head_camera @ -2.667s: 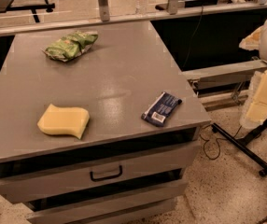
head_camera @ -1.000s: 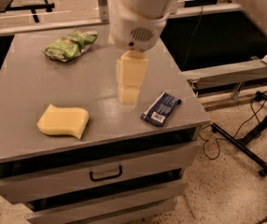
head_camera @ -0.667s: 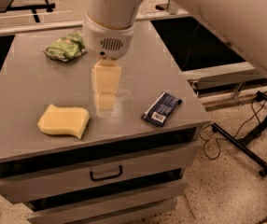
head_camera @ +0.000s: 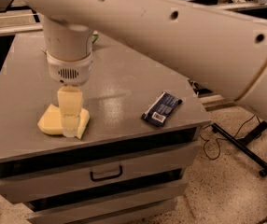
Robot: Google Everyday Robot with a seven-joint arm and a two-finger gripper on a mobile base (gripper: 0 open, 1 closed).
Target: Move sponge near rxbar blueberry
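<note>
The pale yellow sponge (head_camera: 51, 121) lies near the front left of the grey cabinet top (head_camera: 119, 85). My gripper (head_camera: 70, 125) hangs straight down from the white wrist and sits right over the sponge's right half, hiding part of it. The dark navy rxbar blueberry (head_camera: 161, 108) with its white label lies near the front right edge, about a hand's length right of the sponge.
My white arm (head_camera: 171, 36) spans the top of the view and hides the back of the cabinet top. A drawer with a black handle (head_camera: 106, 174) is below the front edge. A black stand leg and cables (head_camera: 241, 146) lie on the speckled floor at right.
My arm has swung in from the right, crossed the cabinet top leftward and come down over the sponge. The sponge and the bar have not moved.
</note>
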